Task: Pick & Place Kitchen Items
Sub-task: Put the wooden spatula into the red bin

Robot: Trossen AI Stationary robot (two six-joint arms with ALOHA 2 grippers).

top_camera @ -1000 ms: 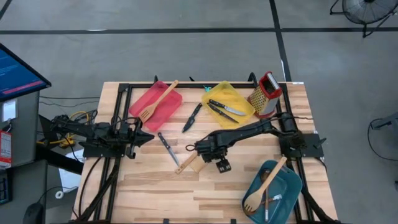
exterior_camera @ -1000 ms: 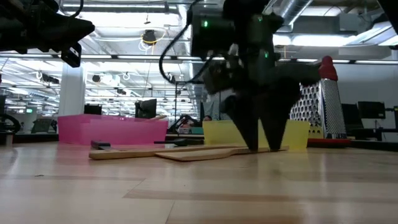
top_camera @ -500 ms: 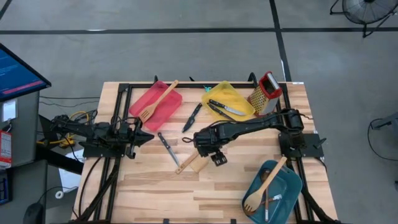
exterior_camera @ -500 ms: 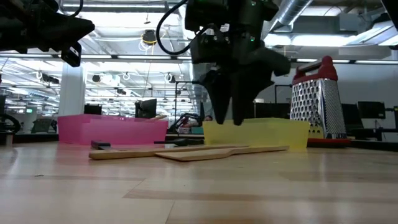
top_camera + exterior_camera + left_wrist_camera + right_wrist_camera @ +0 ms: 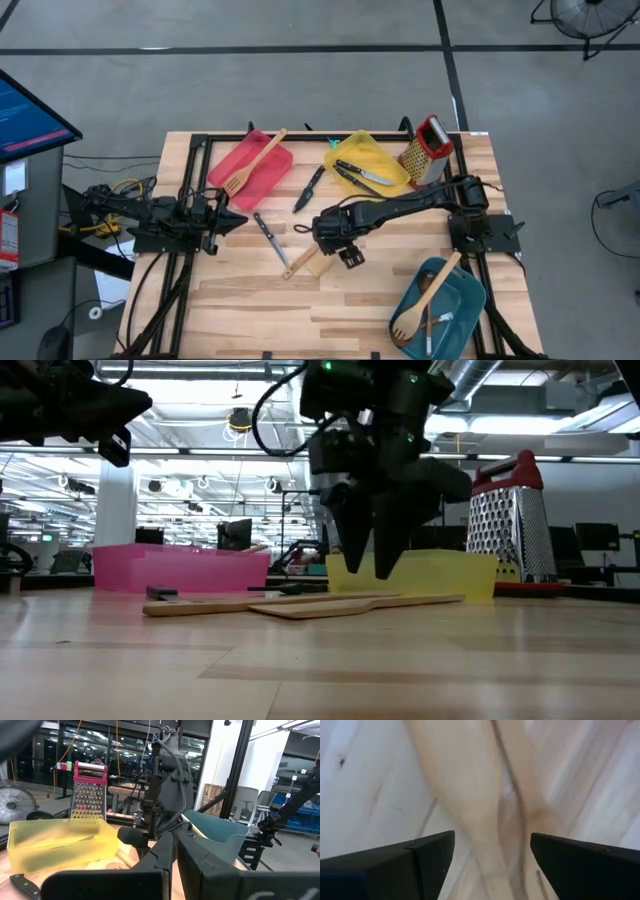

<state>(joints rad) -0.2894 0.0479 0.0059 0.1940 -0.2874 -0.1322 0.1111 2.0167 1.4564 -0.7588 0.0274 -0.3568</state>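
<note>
Spatula: flat on the tabletop, mid-table, beside a knife.
Right gripper: wide open, empty, poised just above the spatula.
Left gripper: closed, empty, at table's left.

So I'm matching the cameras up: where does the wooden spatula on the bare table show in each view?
High view: wooden spatula at table centre, under the open right pincer.
Low view: lying flat before the yellow tray.
Left wrist view: partly visible, just below the right pincer.
Right wrist view: fills the picture, between the pincer's fingers.
Shared landmark: the right pincer.
</note>
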